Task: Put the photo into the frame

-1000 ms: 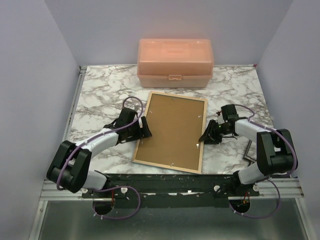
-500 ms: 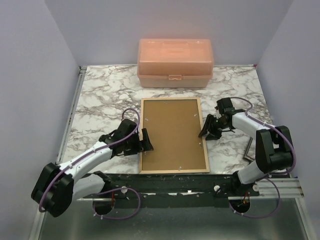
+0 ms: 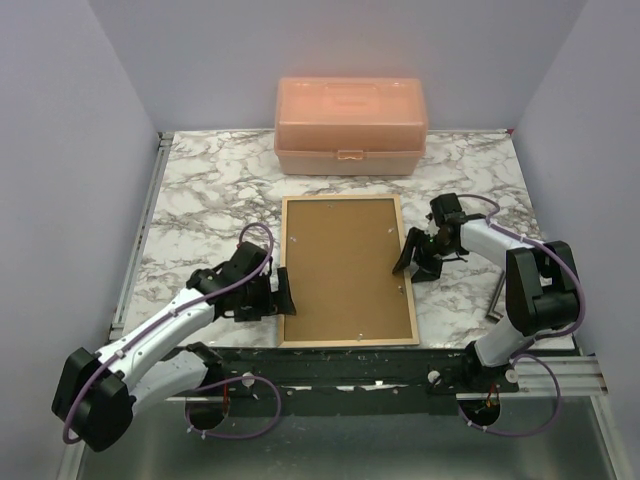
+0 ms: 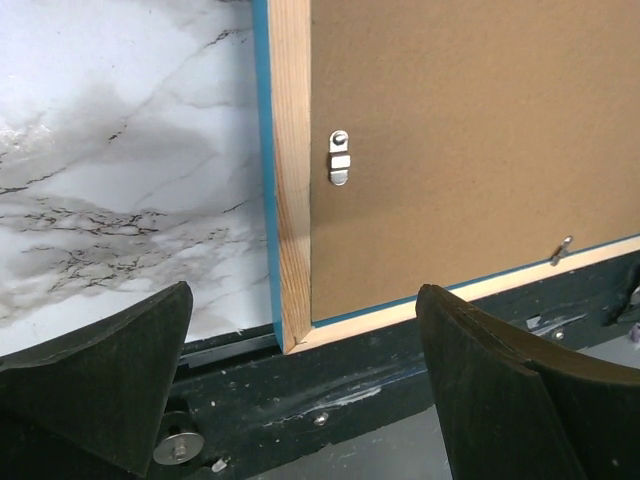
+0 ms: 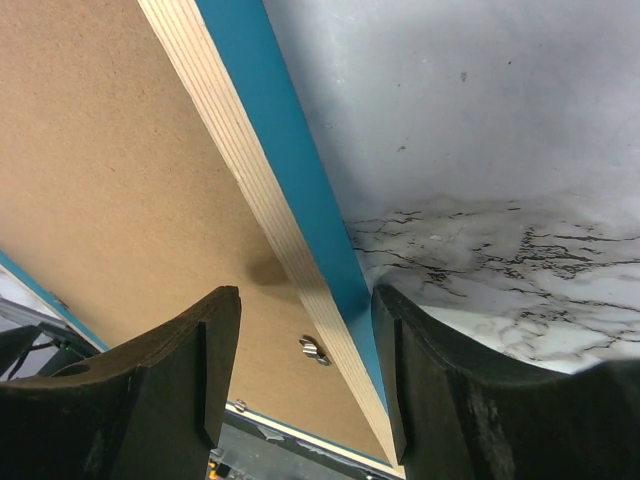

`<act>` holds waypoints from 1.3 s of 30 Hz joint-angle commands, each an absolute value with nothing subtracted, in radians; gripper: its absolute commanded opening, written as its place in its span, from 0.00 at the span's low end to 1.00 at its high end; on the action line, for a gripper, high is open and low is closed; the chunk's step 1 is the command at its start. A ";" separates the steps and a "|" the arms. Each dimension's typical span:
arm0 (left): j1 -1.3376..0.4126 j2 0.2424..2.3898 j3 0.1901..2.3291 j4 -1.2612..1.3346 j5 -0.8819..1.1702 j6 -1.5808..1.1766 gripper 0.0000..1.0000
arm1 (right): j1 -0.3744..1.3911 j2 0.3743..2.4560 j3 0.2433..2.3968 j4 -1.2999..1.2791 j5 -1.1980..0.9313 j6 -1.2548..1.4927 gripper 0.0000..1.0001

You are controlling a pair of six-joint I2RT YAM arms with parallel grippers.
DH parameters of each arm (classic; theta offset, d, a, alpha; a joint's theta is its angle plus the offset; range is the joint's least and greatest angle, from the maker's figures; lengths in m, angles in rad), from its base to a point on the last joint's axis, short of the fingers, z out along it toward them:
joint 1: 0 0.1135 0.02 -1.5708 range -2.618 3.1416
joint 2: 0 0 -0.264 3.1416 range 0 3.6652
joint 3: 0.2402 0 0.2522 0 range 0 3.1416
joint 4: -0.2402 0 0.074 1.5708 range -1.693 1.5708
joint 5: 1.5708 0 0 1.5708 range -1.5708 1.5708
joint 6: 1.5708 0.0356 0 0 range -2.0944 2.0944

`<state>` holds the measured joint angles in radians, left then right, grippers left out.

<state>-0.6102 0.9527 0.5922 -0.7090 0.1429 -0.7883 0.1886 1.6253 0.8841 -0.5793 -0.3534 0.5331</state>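
Observation:
The frame (image 3: 284,262) lies face down, square to the table, its light wood rim up and the brown backing board (image 3: 345,270) filling it. My left gripper (image 3: 283,292) is open just off the frame's near left rim. In the left wrist view the frame's near left corner (image 4: 290,335) sits between and beyond the wide-open gripper (image 4: 300,400). My right gripper (image 3: 405,262) is open and straddles the right rim. In the right wrist view that rim (image 5: 255,180), blue on its outer side, runs between the gripper's (image 5: 305,390) fingers. The photo does not clearly show.
A closed pink plastic box (image 3: 350,125) stands at the back of the marble table (image 3: 200,190). A thin grey flat edge (image 3: 494,297) peeks out beside the right arm. Metal turn clips (image 4: 340,160) hold the board. The frame's near edge overlaps the black front rail (image 3: 350,355).
The frame has turned from slanted to square with the table and slid nearer the front edge. My left gripper has pulled back off its left rim. My right gripper stays at the right rim.

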 commanded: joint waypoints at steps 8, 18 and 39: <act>-0.615 1.175 0.705 -0.715 0.176 -0.755 0.89 | 0.262 1.683 0.870 -0.626 -0.229 0.536 0.59; -0.614 1.352 0.773 -0.690 0.172 -0.750 0.89 | 0.430 1.704 0.890 -0.713 -0.004 0.605 0.55; -0.613 1.269 0.669 -0.686 0.167 -0.768 0.86 | 0.519 1.439 1.024 -0.946 -0.114 0.654 0.81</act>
